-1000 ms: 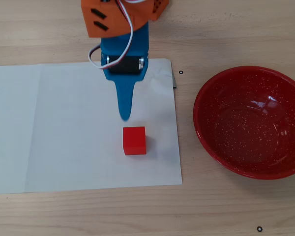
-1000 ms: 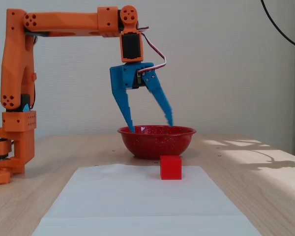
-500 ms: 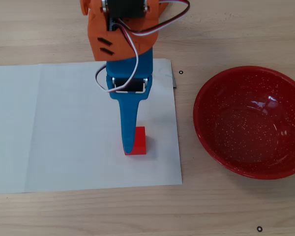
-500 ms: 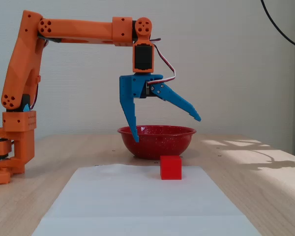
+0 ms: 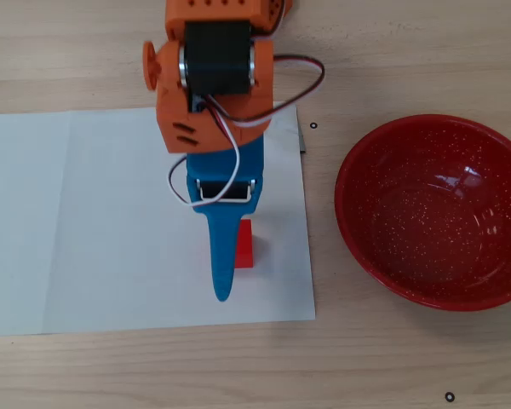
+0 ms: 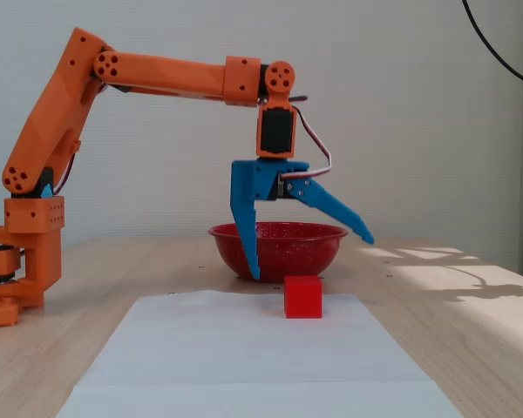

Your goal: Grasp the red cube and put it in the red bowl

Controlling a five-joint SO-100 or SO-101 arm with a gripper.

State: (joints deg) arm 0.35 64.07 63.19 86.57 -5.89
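The red cube (image 6: 302,297) rests on a white paper sheet (image 6: 235,357). Seen from overhead, the cube (image 5: 246,244) is half covered by a blue finger, with only its right part showing. My blue gripper (image 6: 311,259) hangs just above it, open wide: one finger points straight down to the cube's left in the fixed view, the other slants out past its right. In the overhead view the gripper (image 5: 226,256) sits slightly left of the cube. Nothing is held. The red bowl (image 5: 351,175) stands on the wood to the right of the paper, empty; in the fixed view the bowl (image 6: 309,252) is behind the gripper.
The paper sheet (image 5: 94,221) covers the left and middle of the wooden table (image 5: 392,51). The orange arm (image 6: 157,74) reaches over from its base (image 6: 22,261) at the fixed view's left. Small black dots (image 5: 449,396) mark the tabletop.
The arm has reached further out and come lower, bringing the gripper from behind the cube to over it. The jaws have opened wider. Cube and bowl have stayed put.
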